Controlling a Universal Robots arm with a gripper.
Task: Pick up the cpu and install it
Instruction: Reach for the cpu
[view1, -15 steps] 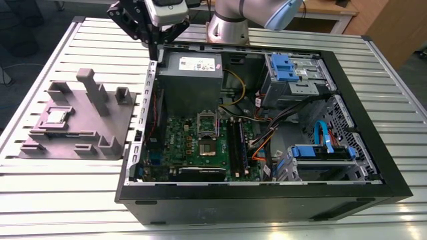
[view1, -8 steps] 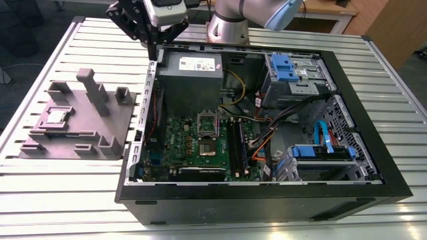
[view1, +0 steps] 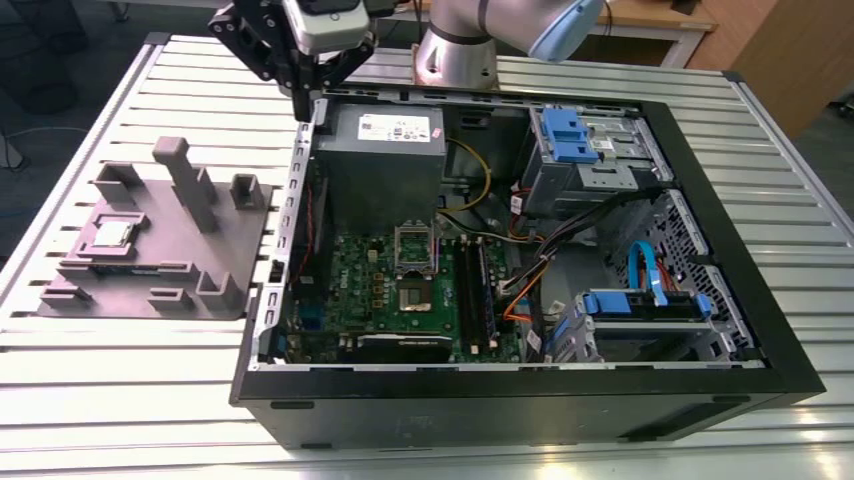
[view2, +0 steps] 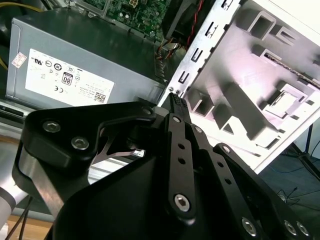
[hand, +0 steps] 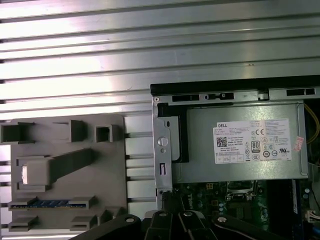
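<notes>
One black two-fingered gripper (view1: 316, 110) hung over the back corner of the open black computer case (view1: 534, 410), its fingers pinched together on nothing.
Well apart from it, lower and toward the exterior view's left, the small square silvery cpu (view1: 110, 235) lay in a recess of the grey plastic holder block (view1: 240, 235); the grey metal power supply box (view1: 380, 150) sat just beside the fingertips.

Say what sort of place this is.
Probably a robotics lab bench for computer assembly: an open computer case on a slatted metal table, a grey holder block carrying the cpu, a robot arm.
</notes>
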